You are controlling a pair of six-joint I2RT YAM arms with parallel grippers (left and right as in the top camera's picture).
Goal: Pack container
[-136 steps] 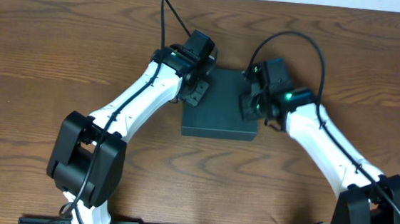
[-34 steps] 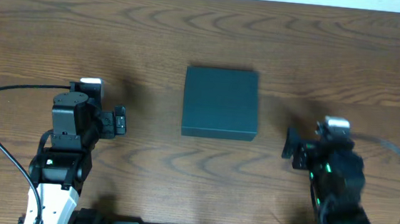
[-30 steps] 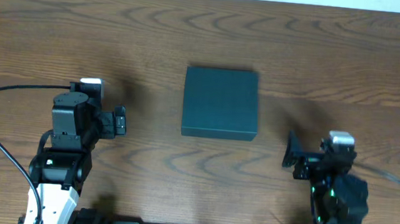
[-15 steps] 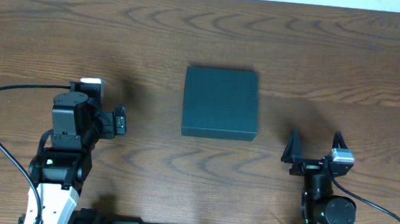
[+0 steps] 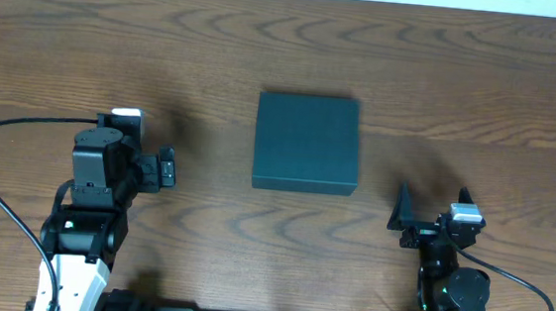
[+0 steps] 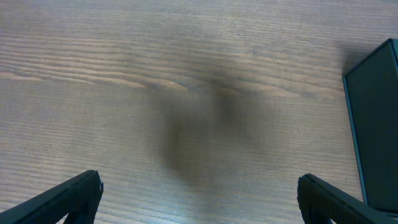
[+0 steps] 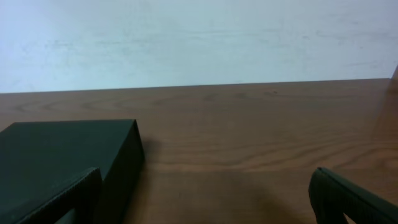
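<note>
The matte, dark teal square cardboard container (image 5: 307, 143) lies closed on the wood-grained bench (image 5: 463, 81). Left hand (image 6: 200, 196) and right hand (image 7: 208, 196) both gape wide, empty.

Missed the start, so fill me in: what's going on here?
Nothing is being handled right now. The dark teal-black box sits closed in the middle of the wooden table. The left gripper and right gripper are both open and empty, parked off to either side, clear of the box.

Wood-grain worktop (image 6: 124, 74), soft shadow (image 6: 199, 134) at centre, dark container (image 6: 376, 124) at right edge, pincer (image 6: 202, 199) fingertips spread wide apart.
</note>
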